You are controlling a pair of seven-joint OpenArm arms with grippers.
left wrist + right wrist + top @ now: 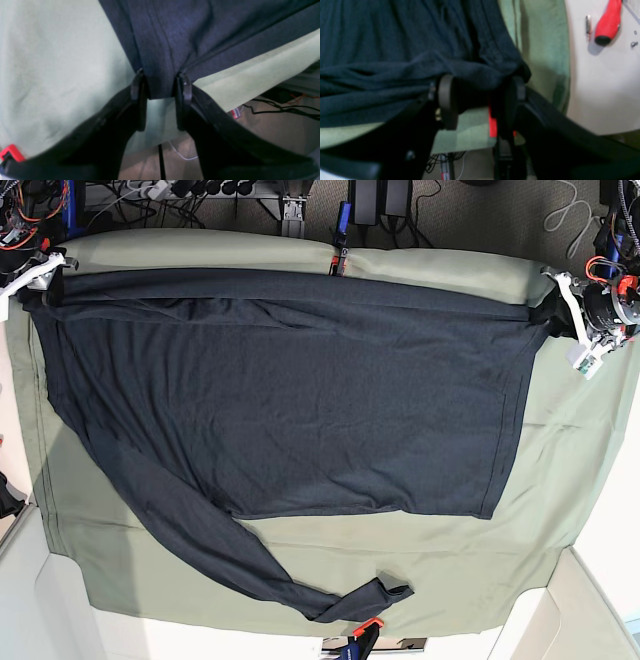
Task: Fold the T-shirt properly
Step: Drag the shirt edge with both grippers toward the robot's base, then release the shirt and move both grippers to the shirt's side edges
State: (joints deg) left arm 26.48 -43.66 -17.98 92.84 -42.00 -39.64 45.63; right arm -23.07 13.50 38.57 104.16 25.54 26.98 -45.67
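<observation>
A dark navy long-sleeved shirt (280, 400) lies spread across the olive-green table cloth (470, 550). The 2 grippers, left (161, 83) and right (480, 96), sit parted around its far-edge corners, cloth between their jaws.

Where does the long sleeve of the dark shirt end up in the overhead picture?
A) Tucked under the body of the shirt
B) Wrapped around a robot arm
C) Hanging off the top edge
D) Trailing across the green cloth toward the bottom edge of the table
D: in the base view the sleeve of the shirt runs diagonally over the green cloth, its cuff lying near the bottom edge.
</observation>
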